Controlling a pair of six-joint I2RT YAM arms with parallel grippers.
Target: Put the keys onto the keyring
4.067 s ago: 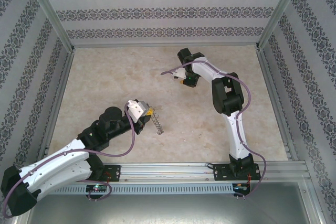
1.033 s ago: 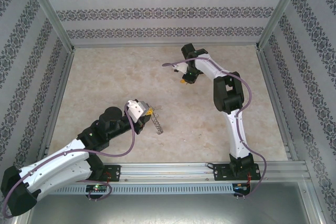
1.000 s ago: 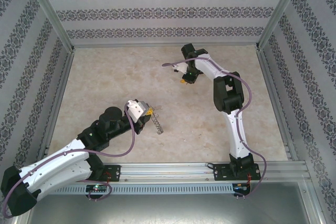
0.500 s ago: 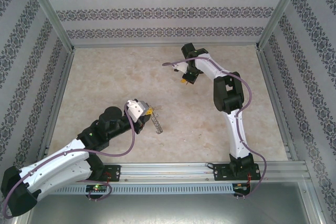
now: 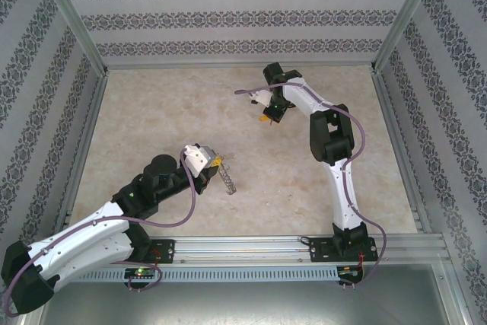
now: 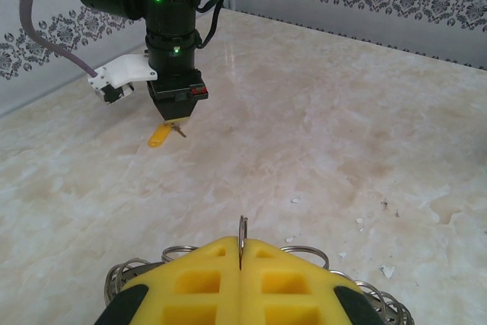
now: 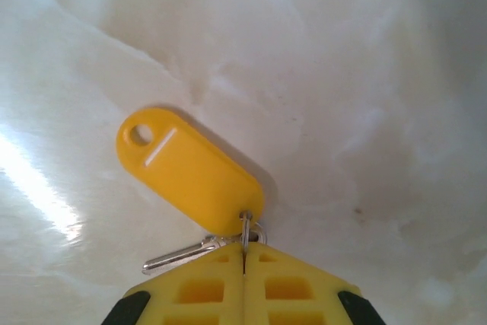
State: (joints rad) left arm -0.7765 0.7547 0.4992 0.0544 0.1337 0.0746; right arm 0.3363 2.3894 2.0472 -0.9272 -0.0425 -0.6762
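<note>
Glossy plastic key (image 7: 190, 171), metal wire keyring (image 6: 242, 227)

Your key (image 7: 190, 171) was a small yellow-orange oblong tag with a round hole at its far end. It lay tilted low over the tabletop (image 7: 342, 74), perhaps touching it. Its silver split ring (image 7: 261, 232) sat pinched in the right gripper (image 7: 243, 253). Your keyring (image 6: 242, 227) stood on edge, nipped in the left gripper (image 6: 241, 247), with its wire loops (image 6: 179, 250) fanning to both sides.

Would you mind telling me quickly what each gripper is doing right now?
Left gripper: closed, pinching the keyring by its edge.
Right gripper: closed, pinching the small wire loop on the yellow key tag.
</note>
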